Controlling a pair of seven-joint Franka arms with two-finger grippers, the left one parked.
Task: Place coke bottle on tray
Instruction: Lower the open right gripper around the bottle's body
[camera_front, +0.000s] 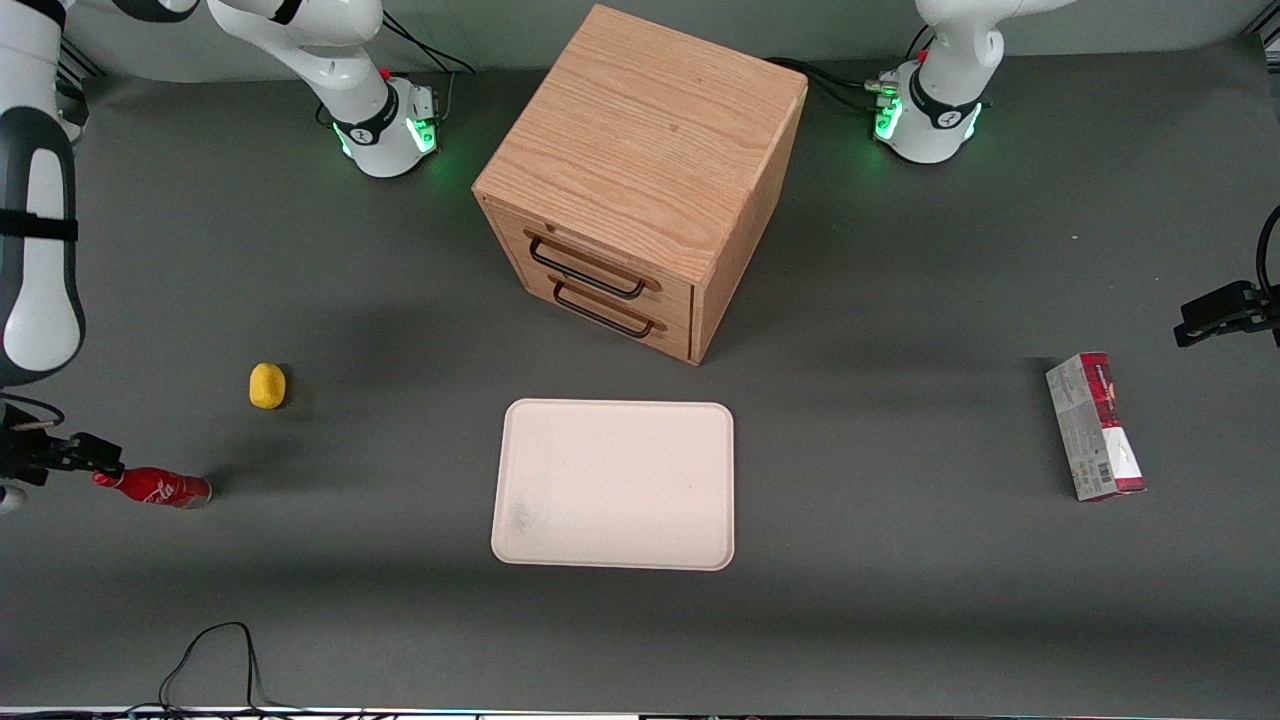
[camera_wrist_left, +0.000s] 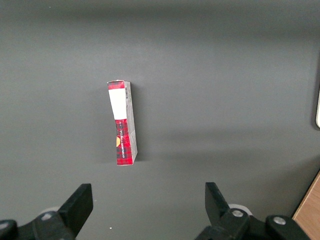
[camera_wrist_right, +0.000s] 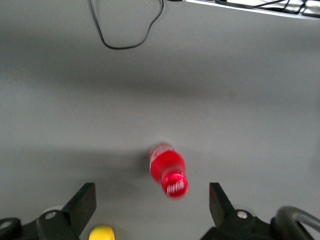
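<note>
So the table (camera_front: 900, 300) has a wooden two-drawer cabinet (camera_front: 640, 170) in the middle, and the tray (camera_front: 615, 485) sits in front of its drawers, nearer the front camera, with nothing on it. A red-and-grey carton (camera_front: 1095, 425) lies way off toward the parked arm's end.

The coke bottle (camera_front: 155, 488) is standing upright at the working arm's end, well apart from the tray, with a little yellow thing (camera_front: 267, 386) near it.

The end effector (camera_wrist_right: 150, 200) hovers over the bottle's cap end, fingers spread wide, nothing between them. Looks like the approach-for-grasp step to me. Next it probably needs to come down, straddle the bottle, and close, then carry it to the tray.
</note>
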